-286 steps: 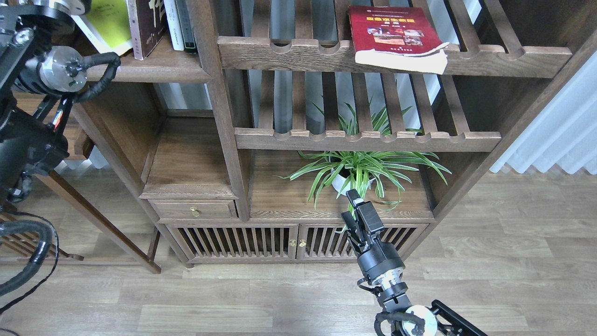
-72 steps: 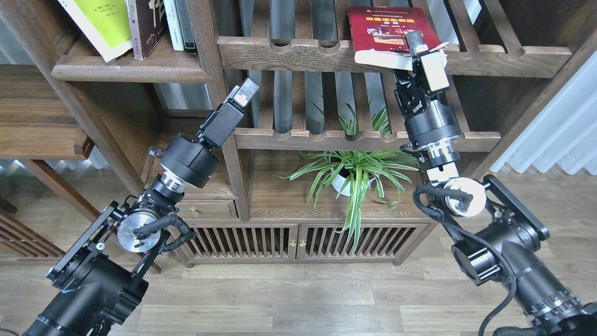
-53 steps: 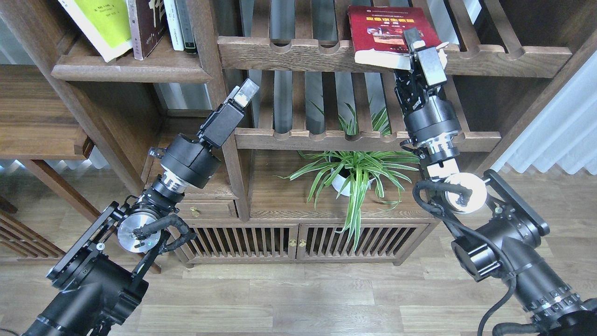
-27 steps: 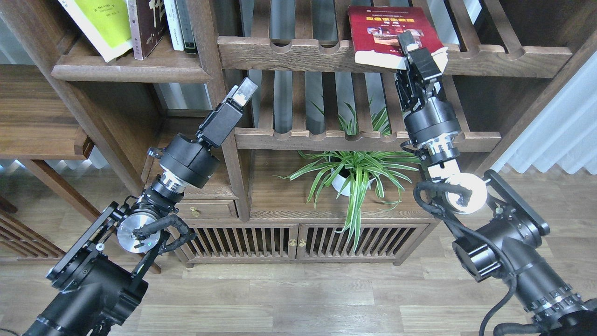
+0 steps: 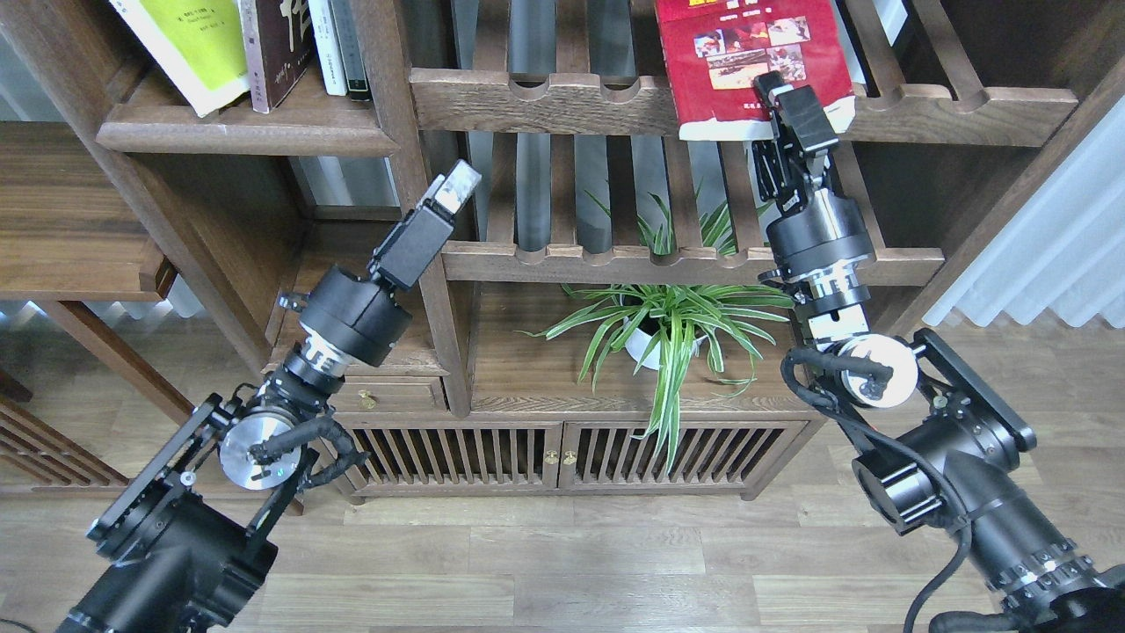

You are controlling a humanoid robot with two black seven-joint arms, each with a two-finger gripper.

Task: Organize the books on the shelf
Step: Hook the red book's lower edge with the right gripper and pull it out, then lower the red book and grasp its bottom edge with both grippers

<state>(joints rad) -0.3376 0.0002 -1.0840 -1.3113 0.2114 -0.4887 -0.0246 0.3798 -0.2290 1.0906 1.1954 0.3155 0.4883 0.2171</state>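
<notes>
Jaws of the right gripper pinch the lower corner of the red book, which stands tilted above the slatted rack. Whether the left gripper, raised beside the bookcase post, is parted cannot be told; the yellow-green book and maroon book lean on the solid shelf.

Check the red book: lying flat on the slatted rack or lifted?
Lifted and tilted. The red book shows its cover steeply, its lower edge pinched by the right gripper at the slatted rack rail.
</notes>
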